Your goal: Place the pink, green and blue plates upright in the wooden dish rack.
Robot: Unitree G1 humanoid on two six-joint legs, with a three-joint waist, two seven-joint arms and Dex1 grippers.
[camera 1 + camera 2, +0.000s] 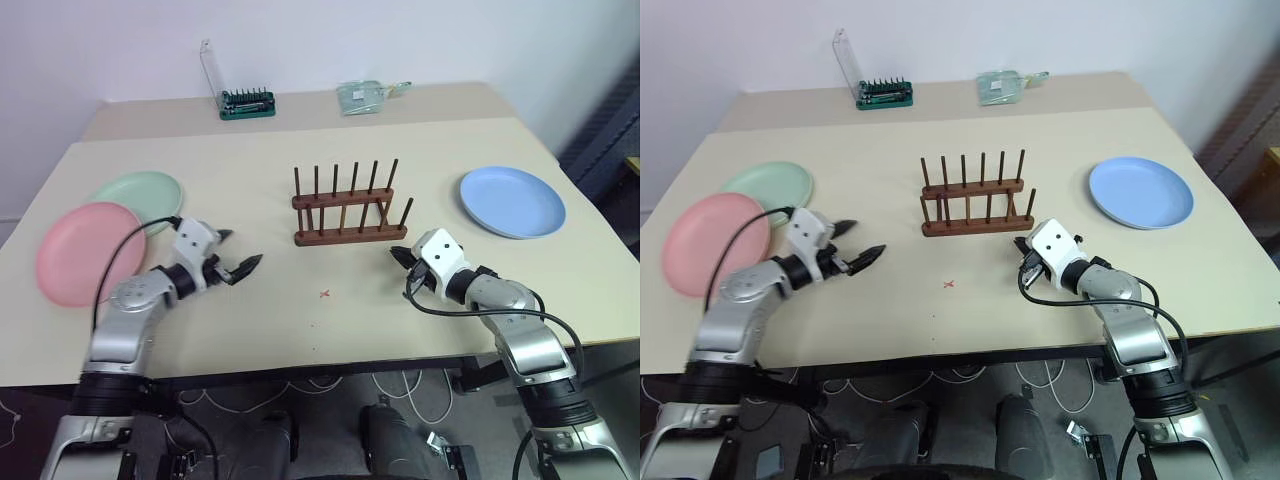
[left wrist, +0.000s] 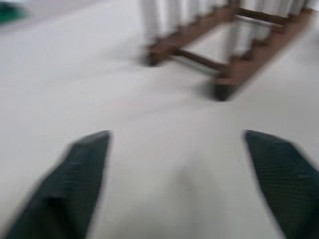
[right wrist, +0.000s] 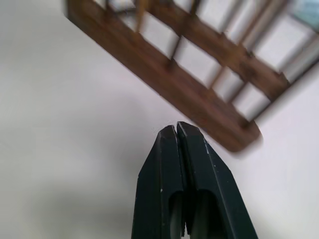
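Beside the rack (image 1: pixel 345 207), both claws hover (left (image 1: pixel 238 255) spread, right (image 1: pixel 399 255) pinched).

The left arm reaches forward from the 7 o'clock corner of the head view, the elbow bent, the forearm going toward 2 o'clock. The left gripper (image 1: pixel 238 254) has its jaws spread wide, with nothing between them, and hovers above the surface. The right arm comes from the 5 o'clock corner and its forearm goes toward 10 o'clock. The right gripper (image 1: pixel 399 256) has its jaws pressed together, empty, pointing slightly downward.
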